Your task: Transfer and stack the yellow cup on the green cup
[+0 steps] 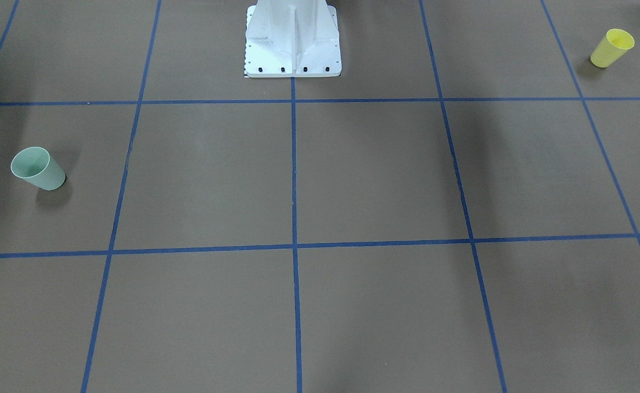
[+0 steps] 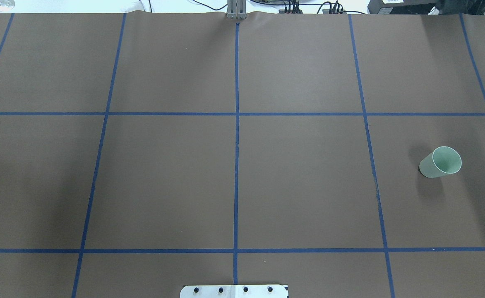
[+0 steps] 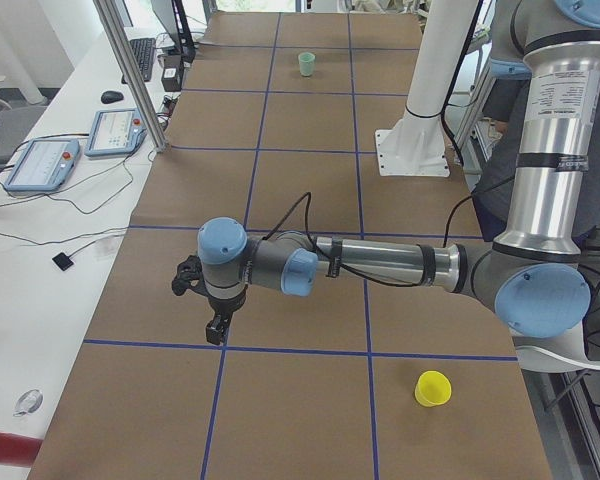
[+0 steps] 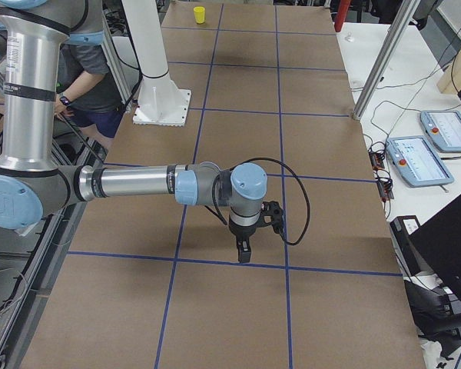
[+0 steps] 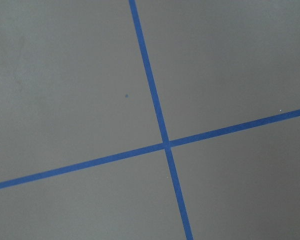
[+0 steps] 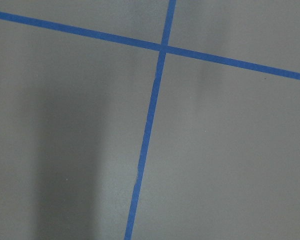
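Observation:
The yellow cup [image 1: 612,48] stands upright near the robot's left corner of the table; it also shows in the exterior left view [image 3: 432,388] and the exterior right view [image 4: 199,14]. The green cup [image 1: 37,168] stands upright far off on the robot's right side [image 2: 440,162] [image 3: 306,64]. My left gripper [image 3: 215,334] hangs above the table, well away from the yellow cup. My right gripper [image 4: 244,255] hangs above the table too. Neither holds anything, and I cannot tell whether they are open or shut. Both wrist views show only brown table and blue tape.
The white robot pedestal [image 1: 292,43] stands at the table's middle on the robot's side. Blue tape lines [image 2: 236,124] divide the brown table. A side bench with teach pendants [image 3: 40,165] and metal posts [image 4: 384,61] runs along the far edge. A person [image 4: 92,84] stands behind the robot.

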{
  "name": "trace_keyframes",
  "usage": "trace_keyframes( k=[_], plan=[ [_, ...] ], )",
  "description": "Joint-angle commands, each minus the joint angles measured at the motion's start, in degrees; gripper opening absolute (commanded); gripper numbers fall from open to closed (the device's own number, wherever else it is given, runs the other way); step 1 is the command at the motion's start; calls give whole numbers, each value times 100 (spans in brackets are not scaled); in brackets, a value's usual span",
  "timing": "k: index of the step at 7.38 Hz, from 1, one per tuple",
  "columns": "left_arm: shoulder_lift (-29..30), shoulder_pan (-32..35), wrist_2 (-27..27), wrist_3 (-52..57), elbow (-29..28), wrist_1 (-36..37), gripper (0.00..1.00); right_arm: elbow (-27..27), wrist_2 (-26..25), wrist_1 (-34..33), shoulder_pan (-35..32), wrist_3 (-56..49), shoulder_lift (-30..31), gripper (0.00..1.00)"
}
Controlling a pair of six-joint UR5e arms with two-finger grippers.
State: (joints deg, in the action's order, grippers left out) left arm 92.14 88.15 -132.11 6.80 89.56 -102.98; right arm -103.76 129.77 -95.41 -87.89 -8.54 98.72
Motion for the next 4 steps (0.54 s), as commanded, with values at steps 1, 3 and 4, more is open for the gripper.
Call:
trace_keyframes(
  k=[1, 3, 4],
  plan=[
    [-250, -9, 88, -47, -384, -2032, 100, 39, -5, 5, 0, -7, 33, 100],
    [265, -35, 37, -910, -779, -2035, 100, 40, -22, 5, 0, -25, 103, 100],
    [347, -35, -77, -1579, -843, -2033, 100, 48, -22, 5, 0, -25, 103, 100]
  ],
)
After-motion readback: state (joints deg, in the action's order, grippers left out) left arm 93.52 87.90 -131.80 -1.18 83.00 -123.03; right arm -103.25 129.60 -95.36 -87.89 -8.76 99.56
